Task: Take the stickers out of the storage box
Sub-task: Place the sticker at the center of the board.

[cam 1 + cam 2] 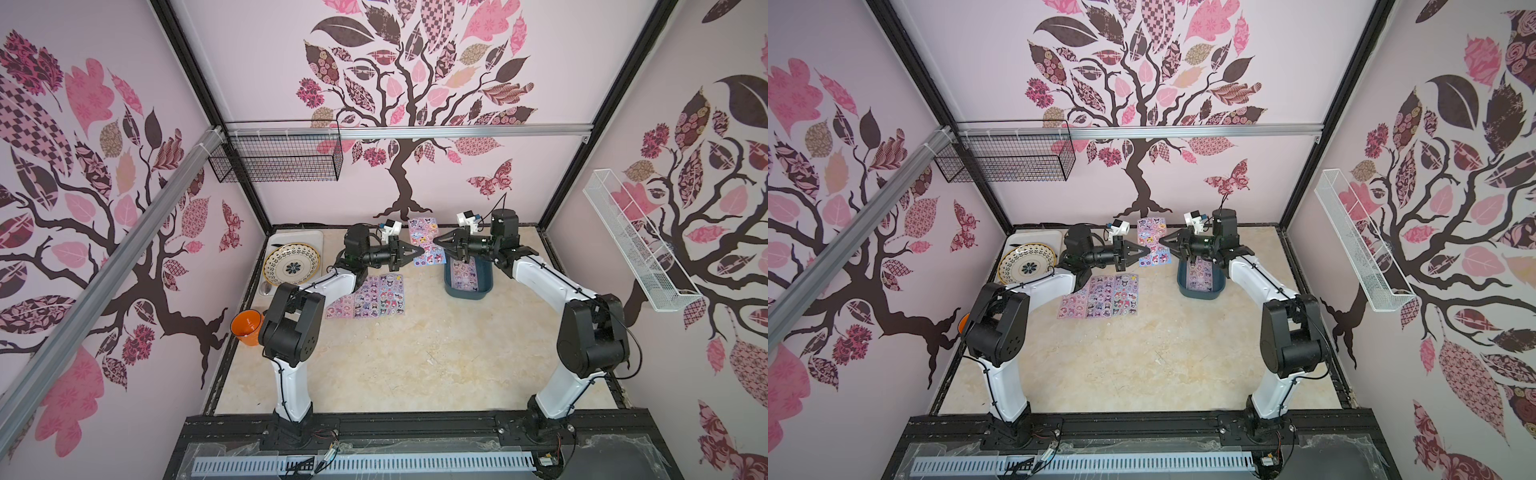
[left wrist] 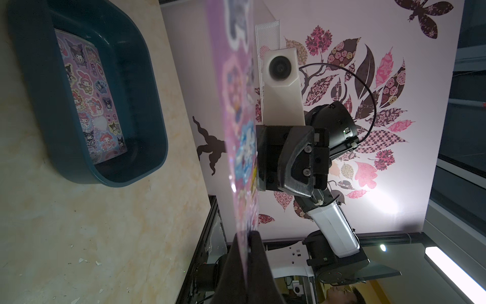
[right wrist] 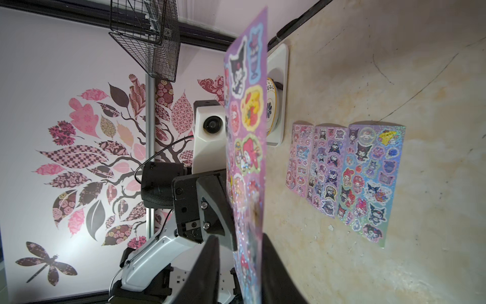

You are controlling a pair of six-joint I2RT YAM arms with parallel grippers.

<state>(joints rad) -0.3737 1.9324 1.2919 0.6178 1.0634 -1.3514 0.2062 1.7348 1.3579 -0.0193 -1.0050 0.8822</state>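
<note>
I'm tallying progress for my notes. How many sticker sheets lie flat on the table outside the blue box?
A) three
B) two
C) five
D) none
A: the right wrist view shows three sheets lying side by side on the table, and the top views show them apart from the storage box.

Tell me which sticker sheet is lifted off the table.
The purple sheet held in the air between the left gripper and the right gripper. Three sheets rest side by side on the table; another sheet lies inside the blue box.
</note>
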